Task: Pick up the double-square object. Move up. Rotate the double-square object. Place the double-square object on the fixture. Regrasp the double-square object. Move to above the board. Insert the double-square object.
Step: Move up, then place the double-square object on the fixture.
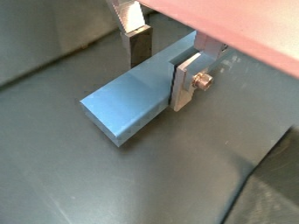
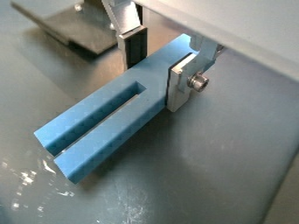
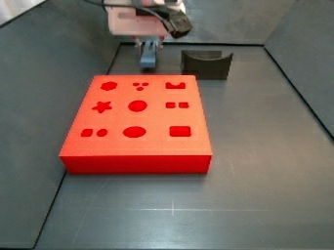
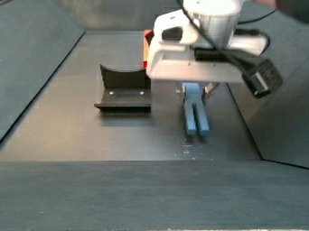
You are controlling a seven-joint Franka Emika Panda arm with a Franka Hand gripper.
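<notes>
Straddling the double-square object (image 2: 105, 122), the gripper (image 2: 158, 61) sits at the upper middle of both wrist views, its silver fingers (image 1: 184, 80) close against the two long sides of the blue bar. Whether the pads are already pressing or merely touching cannot be told from these views, though no gap shows on either side. The bar appears to lie flat on the dark floor, one slotted end reaching toward the lower left of a wrist view. In a side view the gripper (image 4: 193, 87) hangs at centre with the peg (image 4: 194, 115) running down from it; the fixture (image 4: 122, 87) stands well apart at centre left. In a side view the board (image 3: 139, 121) fills the middle, with the gripper (image 3: 147, 44) beyond its far edge.

This looks like the first step, the pick-up. Next calls for a firm squeeze, then a straight lift clear of the floor before any rotation.
</notes>
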